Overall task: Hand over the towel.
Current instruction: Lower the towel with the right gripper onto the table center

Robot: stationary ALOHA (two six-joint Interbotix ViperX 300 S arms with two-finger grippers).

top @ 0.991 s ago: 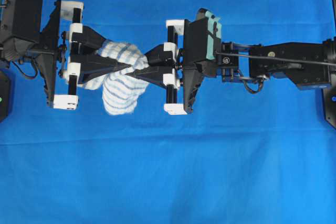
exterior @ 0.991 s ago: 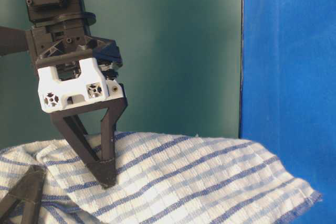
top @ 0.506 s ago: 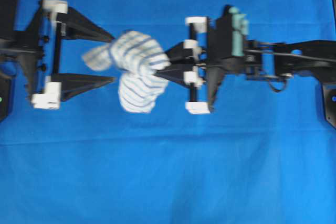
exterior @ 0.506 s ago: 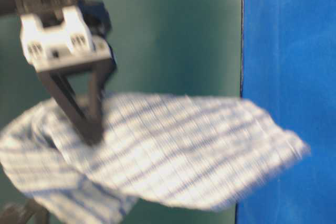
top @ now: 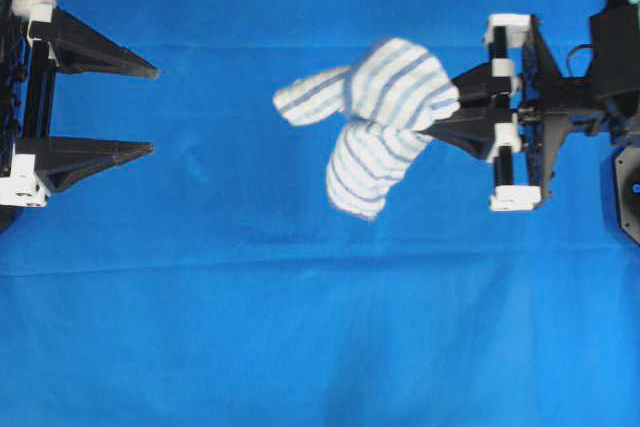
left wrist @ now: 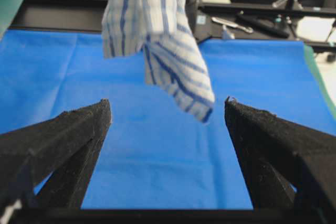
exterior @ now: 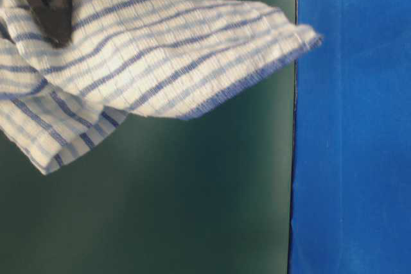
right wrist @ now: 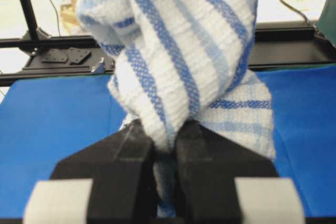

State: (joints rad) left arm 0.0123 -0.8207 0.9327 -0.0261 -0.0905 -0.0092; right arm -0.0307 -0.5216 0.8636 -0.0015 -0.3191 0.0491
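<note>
Our right gripper [top: 447, 122] clamped the towel [top: 375, 122], which hung above the blue sheet [top: 300, 327]. Our left gripper [top: 150, 110] stood wide apart, empty. The right wrist view showed the pinch itself. A second earlier both held it; we had since drawn well apart, leaving open room between.
</note>
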